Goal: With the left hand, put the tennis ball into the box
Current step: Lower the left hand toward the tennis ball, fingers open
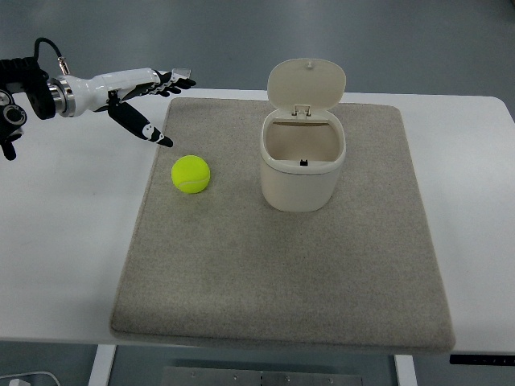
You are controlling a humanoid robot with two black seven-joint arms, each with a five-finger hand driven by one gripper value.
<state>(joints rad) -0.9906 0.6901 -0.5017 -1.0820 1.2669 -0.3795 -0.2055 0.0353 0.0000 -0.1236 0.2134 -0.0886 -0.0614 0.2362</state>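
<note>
A yellow-green tennis ball [191, 174] lies on the grey mat [282, 265], left of the box. The box [302, 161] is a cream bin standing upright at the mat's middle back, its flip lid [306, 83] raised and its inside showing nothing. My left hand [153, 100] comes in from the upper left, white with black fingers. It is open, fingers stretched right and thumb pointing down toward the ball. It hovers above and up-left of the ball, apart from it, and holds nothing.
The mat lies on a white table [64, 241]. The table's front edge runs along the bottom of the view, with a leg frame below it. A black cable loops at the left arm's wrist [44, 48].
</note>
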